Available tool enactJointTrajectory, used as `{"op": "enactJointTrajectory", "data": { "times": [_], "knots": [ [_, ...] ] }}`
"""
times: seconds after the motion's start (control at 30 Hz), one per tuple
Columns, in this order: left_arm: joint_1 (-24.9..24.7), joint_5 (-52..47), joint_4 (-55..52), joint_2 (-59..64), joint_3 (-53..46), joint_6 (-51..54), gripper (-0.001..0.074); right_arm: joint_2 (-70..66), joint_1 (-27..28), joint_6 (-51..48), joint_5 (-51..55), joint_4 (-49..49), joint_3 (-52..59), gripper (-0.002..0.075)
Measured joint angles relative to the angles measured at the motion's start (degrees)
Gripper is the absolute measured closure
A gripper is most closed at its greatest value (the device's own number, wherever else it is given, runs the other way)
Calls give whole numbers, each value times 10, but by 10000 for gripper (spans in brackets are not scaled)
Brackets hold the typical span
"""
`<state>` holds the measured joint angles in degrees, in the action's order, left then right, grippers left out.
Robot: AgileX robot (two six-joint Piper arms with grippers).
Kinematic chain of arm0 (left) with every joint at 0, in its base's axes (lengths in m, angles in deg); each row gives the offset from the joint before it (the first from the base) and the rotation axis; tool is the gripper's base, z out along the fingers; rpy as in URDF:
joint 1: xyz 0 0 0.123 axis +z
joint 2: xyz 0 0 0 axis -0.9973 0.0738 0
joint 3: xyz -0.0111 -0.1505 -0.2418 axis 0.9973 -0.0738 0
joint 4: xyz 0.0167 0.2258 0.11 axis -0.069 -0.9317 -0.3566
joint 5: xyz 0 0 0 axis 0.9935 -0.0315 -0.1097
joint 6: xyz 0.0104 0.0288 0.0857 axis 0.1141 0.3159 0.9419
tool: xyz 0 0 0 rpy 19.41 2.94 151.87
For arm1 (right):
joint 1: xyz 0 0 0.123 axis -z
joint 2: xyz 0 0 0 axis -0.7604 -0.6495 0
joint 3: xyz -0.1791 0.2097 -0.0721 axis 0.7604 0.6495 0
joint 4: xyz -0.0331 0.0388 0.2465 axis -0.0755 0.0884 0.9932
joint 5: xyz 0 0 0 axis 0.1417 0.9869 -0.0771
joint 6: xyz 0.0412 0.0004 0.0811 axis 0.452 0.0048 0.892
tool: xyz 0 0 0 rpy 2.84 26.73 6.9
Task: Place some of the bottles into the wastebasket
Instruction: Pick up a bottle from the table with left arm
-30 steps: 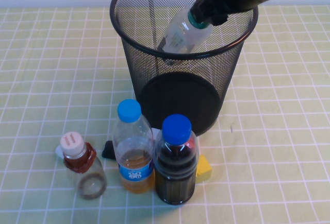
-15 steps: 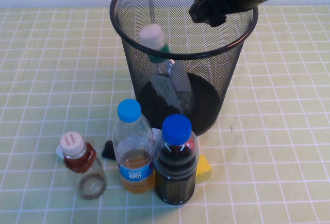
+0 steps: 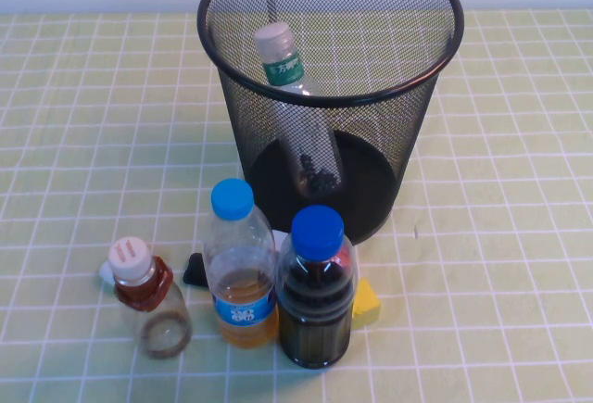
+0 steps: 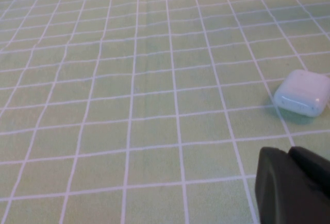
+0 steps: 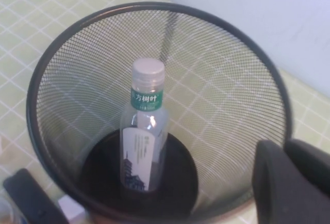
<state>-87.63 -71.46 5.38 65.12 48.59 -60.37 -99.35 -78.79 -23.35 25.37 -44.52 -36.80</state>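
The clear bottle with white cap and green-and-white label (image 3: 283, 65) stands upright inside the black wire-mesh wastebasket (image 3: 408, 144), leaning toward its left wall. It also shows in the right wrist view (image 5: 144, 131), its base on the basket floor inside the mesh wall (image 5: 56, 105). The smaller bottle with pale pink cap and reddish-brown neck wrap (image 3: 148, 296) stands on the table at the front left. My right gripper (image 5: 291, 183) hangs empty above the basket's rim, closed. My left gripper (image 4: 294, 188) is low over bare tablecloth. Neither arm shows in the high view.
A blue-capped amber bottle (image 3: 239, 269) and a blue-capped dark bottle (image 3: 317, 292) stand just in front of the basket. A black object (image 3: 195, 269) and a yellow block (image 3: 367, 301) lie behind them. A small white case (image 4: 302, 92) lies near the left gripper.
My right gripper let go of the green-labelled bottle, which dropped into the wastebasket and came to rest upright. The right arm then pulled back out of the high view.
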Motion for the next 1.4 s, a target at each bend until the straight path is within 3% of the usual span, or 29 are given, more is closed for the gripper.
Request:
{"op": "enactJointTrajectory", "data": {
  "times": [0.33, 0.73, 0.97, 1.07, 1.4],
  "knots": [
    [0, 0, 0, 0, 0, 0, 736, 130, 0, 79, 0, -101, 49, 732],
    [0, 0, 0, 0, 0, 0, 736, 392, 0, 141, -118, -95, 416, 732],
    [0, 0, 0, 0, 0, 0, 736, 483, 0, 149, -306, -70, 627, 732],
    [0, 0, 0, 0, 0, 0, 736, 483, 0, 149, -359, -74, 662, 732],
    [0, 0, 0, 0, 0, 0, 736, 480, 0, 149, -355, -75, 684, 732]
  ]
}}
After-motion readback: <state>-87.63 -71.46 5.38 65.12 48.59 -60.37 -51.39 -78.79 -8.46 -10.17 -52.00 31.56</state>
